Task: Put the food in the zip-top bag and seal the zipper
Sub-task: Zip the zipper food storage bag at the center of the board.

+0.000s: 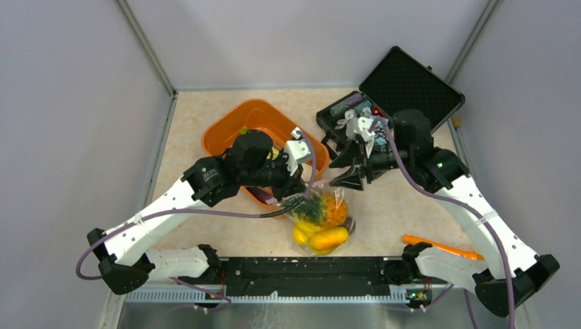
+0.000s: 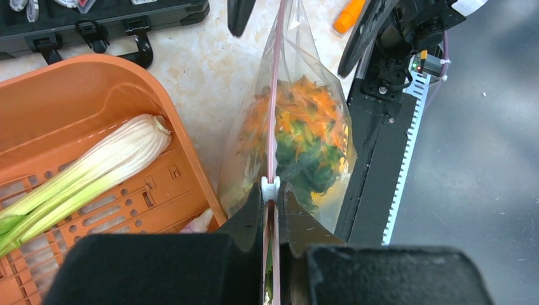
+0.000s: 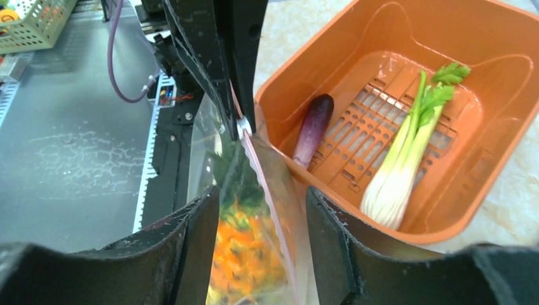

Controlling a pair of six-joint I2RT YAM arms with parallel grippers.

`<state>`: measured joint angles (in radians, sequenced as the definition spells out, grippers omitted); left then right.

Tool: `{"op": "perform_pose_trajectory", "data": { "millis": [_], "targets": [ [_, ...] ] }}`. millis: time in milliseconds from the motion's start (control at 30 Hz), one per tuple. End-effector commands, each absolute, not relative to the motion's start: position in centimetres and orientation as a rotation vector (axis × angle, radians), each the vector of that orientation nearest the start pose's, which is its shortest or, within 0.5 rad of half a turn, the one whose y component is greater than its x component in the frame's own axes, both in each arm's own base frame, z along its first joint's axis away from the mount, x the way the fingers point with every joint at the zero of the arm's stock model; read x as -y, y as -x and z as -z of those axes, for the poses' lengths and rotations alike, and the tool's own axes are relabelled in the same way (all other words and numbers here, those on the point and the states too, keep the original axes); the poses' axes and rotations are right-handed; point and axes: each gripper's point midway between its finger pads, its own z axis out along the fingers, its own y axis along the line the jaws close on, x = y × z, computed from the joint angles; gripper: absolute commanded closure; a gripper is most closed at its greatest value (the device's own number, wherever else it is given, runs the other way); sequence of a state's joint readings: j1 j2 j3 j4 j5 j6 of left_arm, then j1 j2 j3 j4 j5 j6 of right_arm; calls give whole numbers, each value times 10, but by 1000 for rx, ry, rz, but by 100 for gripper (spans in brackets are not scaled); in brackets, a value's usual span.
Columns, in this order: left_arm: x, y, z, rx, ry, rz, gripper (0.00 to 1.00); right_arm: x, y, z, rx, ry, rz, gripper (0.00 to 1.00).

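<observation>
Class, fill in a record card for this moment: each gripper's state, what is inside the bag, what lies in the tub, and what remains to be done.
Left gripper: shut on the zipper
Right gripper: open, one finger on each side of the zip-top bag
In bag: pineapple, yellow fruit
In orange tub: eggplant, leafy stalk
Remaining: two foods not yet bagged; full seal cannot be judged
</observation>
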<state>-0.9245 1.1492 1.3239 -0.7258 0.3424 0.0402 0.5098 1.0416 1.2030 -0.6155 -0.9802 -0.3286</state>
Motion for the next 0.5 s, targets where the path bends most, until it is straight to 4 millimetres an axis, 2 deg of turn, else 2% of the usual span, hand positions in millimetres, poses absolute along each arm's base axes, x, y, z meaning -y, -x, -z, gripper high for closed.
{"op": "perform_pose_trajectory", "data": {
  "millis": [0, 300, 400, 467],
  "targets": [
    [303, -154, -325, -1750, -1188, 904, 100, -265, -165, -321, -1425, 1370, -1090, 49],
    [303, -152, -328, -1738, -1176, 920, 100, -284, -165, -300, -1457, 1413, -1128, 54],
    [303, -152, -328, -1735, -1176, 919, 100, -287, -165, -294, -1471, 1424, -1140, 60],
    [303, -153, -328, -1734, -1174, 914, 100, -288, -164, -291, -1479, 1431, -1148, 67]
  ]
}}
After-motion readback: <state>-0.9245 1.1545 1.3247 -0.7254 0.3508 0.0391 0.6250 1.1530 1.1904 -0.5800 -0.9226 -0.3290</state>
